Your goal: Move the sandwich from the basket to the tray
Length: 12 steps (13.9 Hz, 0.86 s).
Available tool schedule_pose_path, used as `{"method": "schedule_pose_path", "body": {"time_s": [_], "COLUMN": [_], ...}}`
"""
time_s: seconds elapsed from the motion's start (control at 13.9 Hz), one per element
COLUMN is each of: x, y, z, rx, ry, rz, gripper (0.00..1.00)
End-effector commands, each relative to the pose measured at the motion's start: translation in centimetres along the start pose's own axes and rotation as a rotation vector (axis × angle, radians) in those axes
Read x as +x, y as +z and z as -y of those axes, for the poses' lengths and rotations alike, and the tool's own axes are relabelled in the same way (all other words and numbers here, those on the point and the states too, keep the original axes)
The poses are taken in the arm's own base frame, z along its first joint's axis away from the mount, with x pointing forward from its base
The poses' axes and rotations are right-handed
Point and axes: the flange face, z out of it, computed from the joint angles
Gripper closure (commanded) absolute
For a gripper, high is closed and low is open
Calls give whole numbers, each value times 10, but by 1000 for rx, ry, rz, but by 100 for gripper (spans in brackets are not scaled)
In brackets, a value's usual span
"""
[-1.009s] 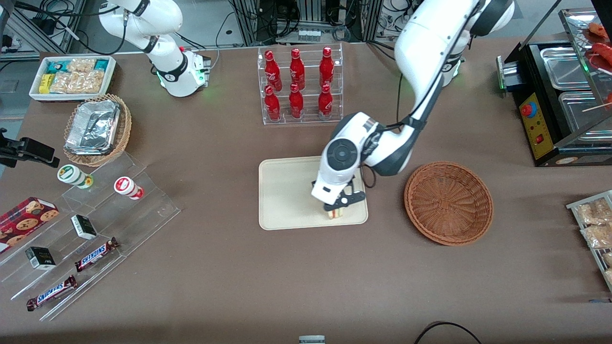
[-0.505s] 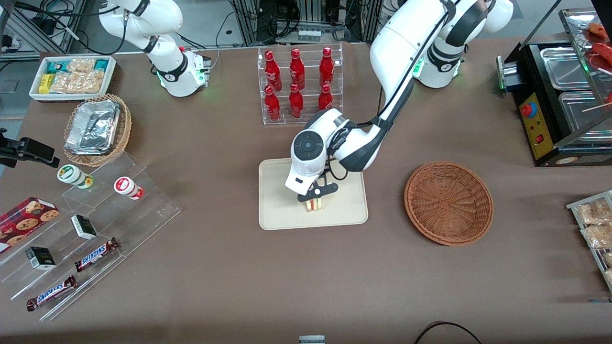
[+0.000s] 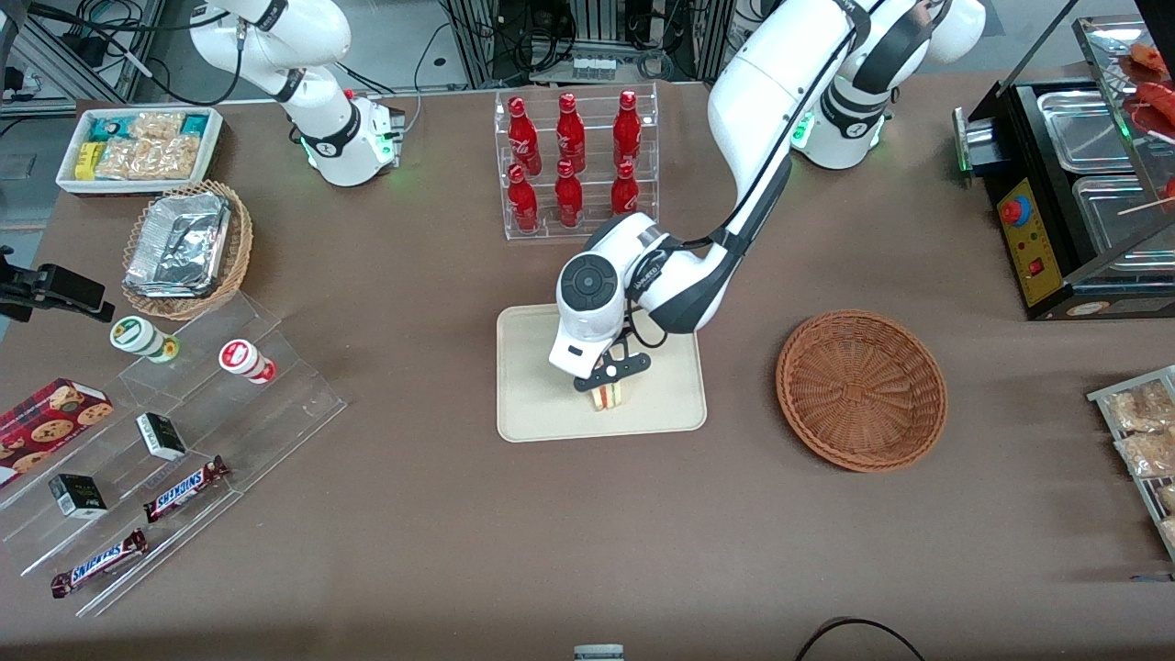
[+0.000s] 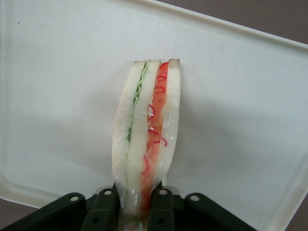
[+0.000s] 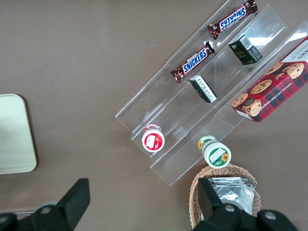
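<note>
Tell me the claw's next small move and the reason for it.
Probably open the claw and let go: it is shut on the sandwich, held on edge over the tray, and the basket is empty.

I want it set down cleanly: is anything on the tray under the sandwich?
Nothing visible. The gripper is shut on the sandwich, holding it on edge over the tray, whose surface around it looks bare. The basket sits apart, empty.
</note>
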Motion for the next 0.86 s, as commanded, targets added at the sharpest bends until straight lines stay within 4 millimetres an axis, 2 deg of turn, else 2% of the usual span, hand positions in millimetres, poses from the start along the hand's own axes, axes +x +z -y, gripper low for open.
{"method": "schedule_pose_path", "body": {"time_s": [0.0, 0.22, 0.5, 0.65, 0.79], "x": [-4, -6, -3, 6, 23], "y": [-2, -27, -96, -128, -141], "z": [-8, -7, 2, 4, 18], "rx": [23, 21, 15, 11, 24], "ry": [3, 3, 2, -9, 42], "rz": [-42, -48, -56, -53, -44], "gripper": [0, 0, 0, 0, 0]}}
